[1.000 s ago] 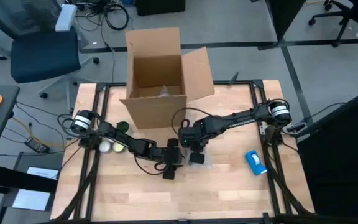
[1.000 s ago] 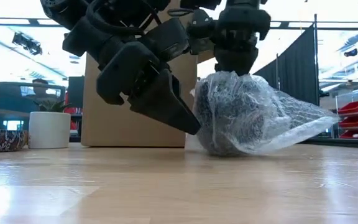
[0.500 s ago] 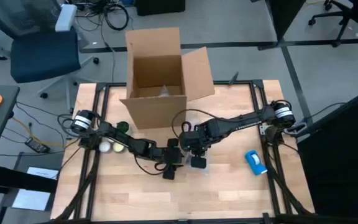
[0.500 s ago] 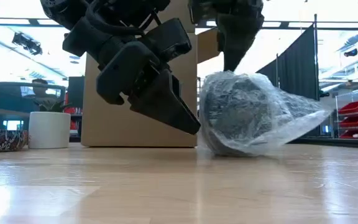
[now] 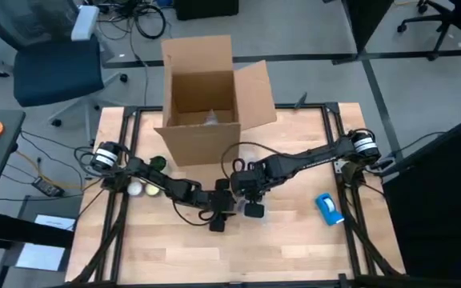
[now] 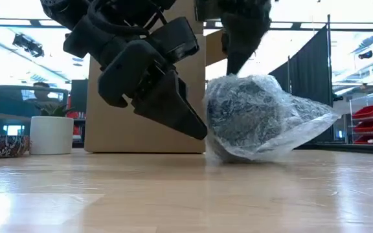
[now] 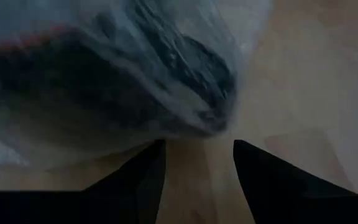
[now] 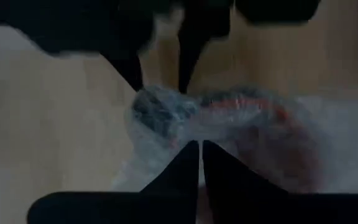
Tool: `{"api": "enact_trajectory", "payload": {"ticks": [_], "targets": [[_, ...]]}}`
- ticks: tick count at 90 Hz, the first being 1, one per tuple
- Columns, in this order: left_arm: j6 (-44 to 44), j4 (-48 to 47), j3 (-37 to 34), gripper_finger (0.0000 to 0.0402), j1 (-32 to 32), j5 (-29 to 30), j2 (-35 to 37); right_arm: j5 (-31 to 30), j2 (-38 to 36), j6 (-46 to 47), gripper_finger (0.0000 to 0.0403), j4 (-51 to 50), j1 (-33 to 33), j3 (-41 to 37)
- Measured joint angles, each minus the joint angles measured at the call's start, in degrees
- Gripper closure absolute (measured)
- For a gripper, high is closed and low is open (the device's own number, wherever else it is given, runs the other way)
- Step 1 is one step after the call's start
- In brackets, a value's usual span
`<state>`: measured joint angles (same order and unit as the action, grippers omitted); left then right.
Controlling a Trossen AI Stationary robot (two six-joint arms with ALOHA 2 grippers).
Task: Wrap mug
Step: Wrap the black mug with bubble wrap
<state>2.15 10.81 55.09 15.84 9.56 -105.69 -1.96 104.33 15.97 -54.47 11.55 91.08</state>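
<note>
Mug (image 6: 251, 116): on table (image 6: 173, 194), swathed in bubble wrap (image 6: 303, 126), before box (image 5: 202, 92).
Left gripper (image 7: 197, 165): fingers parted, tips at wrap's side, gripping nothing.
Right gripper (image 8: 200, 152): above mug, fingers together, empty.

An open cardboard box (image 5: 203, 100) stands at the table's (image 5: 294, 248) far edge, a blue object (image 5: 329, 207) lying well apart.

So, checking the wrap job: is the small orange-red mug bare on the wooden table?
No, the small orange-red mug lies bundled in clear crinkled plastic wrap on the wooden table.
</note>
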Motion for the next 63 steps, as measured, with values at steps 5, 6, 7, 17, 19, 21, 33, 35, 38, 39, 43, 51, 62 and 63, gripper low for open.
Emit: {"api": "enact_trajectory", "payload": {"ticks": [5, 6, 7, 17, 19, 21, 33, 35, 38, 39, 43, 51, 62, 63], "targets": [[0.0, -0.03, 0.0, 0.0229, 0.0, 0.0, 0.0, 0.0, -0.69, -0.05, 0.0403, -0.9, 0.06, 1.04], [0.0, -0.04, 0.0, 0.0229, 0.0, 0.0, 0.0, -0.01, -0.84, -0.05, 0.0403, -1.07, 0.07, 1.17], [0.0, -0.04, 0.0, 0.0229, 0.0, 0.0, 0.0, -0.03, -1.01, -0.05, 0.0403, -1.2, 0.07, 1.27], [0.0, -0.3, 0.0, 0.0229, 0.0, -0.02, 0.0, -2.35, -2.46, -0.05, 0.0403, -1.51, 0.09, 1.5], [0.02, -0.37, 0.0, 0.0229, 0.0, -0.02, 0.0, -3.21, -2.62, -0.05, 0.0403, -1.73, 0.09, 1.5], [0.02, -0.53, 0.0, 0.0229, 0.0, -0.02, 0.0, -4.04, -2.68, -0.05, 0.0403, -1.96, 0.09, 1.5], [0.02, -1.59, 0.0, 0.0229, 0.0, 0.0, 0.02, -6.15, -2.47, 0.02, 0.0403, -1.82, 0.03, 0.21], [0.02, -1.74, 0.0, 0.0229, 0.0, -0.02, 0.02, -6.22, -2.41, 0.16, 0.0403, -1.72, -0.01, -0.31], [0.02, -2.02, 0.0, 0.0229, 0.0, -0.02, 0.02, -6.19, -2.34, 0.44, 0.0403, -1.49, -0.12, -1.22], [0.02, -2.05, -0.02, 0.0229, 0.0, -0.01, 0.02, -6.19, -2.33, 0.49, 0.0403, -1.32, -0.17, -1.59], [0.02, -2.01, -0.02, 0.0229, 0.0, -0.02, 0.02, -6.11, -2.33, 0.75, 0.0403, -0.23, -0.37, -3.24], [0.02, -1.97, -0.02, 0.0229, 0.0, 0.0, 0.02, -6.1, -2.31, 0.44, 0.0403, 4.0, -0.63, -7.25], [0.02, -1.68, -0.02, 0.0229, 0.0, 0.0, 0.02, -6.17, -2.29, -0.42, 0.0403, 11.67, -0.63, -12.62], [0.02, -1.68, -0.02, 0.0229, 0.0, -0.01, 0.02, -6.06, -2.29, -0.42, 0.0403, 12.47, -0.63, -13.13]]}}
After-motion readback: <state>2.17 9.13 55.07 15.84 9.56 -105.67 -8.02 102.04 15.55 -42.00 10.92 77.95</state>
